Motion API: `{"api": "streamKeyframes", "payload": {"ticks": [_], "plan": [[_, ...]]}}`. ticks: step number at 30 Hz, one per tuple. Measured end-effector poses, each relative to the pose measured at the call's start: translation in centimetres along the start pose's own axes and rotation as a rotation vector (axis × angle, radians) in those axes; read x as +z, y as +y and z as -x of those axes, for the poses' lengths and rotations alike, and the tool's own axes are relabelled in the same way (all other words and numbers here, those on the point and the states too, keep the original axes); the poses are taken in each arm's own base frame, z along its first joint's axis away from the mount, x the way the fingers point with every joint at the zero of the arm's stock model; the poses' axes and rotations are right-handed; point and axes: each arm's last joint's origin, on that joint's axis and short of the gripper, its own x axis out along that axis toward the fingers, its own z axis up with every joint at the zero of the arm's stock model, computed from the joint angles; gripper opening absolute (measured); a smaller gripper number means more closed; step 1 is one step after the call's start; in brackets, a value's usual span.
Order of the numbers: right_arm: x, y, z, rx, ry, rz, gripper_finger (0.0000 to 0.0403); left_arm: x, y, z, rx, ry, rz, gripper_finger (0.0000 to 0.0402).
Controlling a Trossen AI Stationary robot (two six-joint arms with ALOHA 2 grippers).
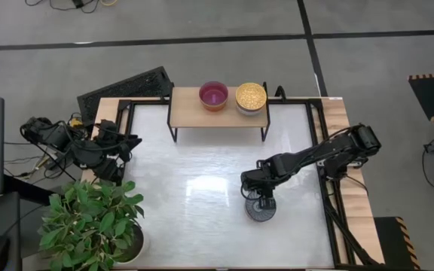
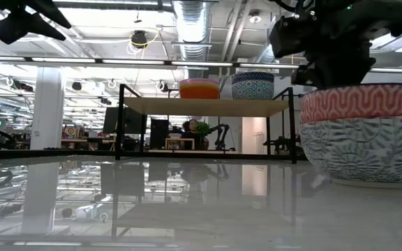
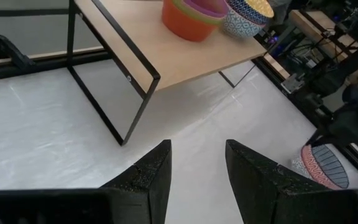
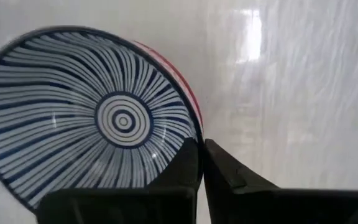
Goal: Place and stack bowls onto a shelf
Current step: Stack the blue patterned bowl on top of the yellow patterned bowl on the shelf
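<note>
Right gripper nipped nearly closed on the rim of the lined bowl, one finger inside, one outside against its red-patterned wall. Bowl resting on the white table, at its right-hand part, well in front of the shelf. On the shelf top, a magenta stack just beside a yellow-topped stack. Left gripper parted with nothing between the fingers, held off at the table's left edge, aimed toward the shelf. Leafy plant at the near left corner.
</note>
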Motion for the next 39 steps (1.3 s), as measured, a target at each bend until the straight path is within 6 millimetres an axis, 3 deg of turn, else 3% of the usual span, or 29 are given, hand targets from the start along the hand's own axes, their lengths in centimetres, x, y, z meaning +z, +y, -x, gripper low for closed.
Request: {"api": "streamKeyframes", "payload": {"ticks": [11, 23, 32, 39], "plan": [[-0.3, -0.2, -0.4, 0.001, 0.006, -0.058, 0.0031, 0.0, 0.1, 0.0, 0.004, 0.005, 0.003, 0.0135], [-0.1, -0.3, 2.1, 0.004, -0.051, -0.112, 0.0031, 0.0, 0.1, 0.0, 0.004, 0.006, 0.001, 0.0135], [-0.2, -0.3, 2.1, 0.096, -0.015, -0.125, 0.0031, -0.1, 0.0, 0.0, 0.001, 0.012, -0.004, 0.0135], [-0.9, -0.9, 5.1, 0.148, -0.047, -0.150, 0.0031, -0.1, 0.1, 0.0, 0.001, 0.012, -0.005, 0.0135]]}}
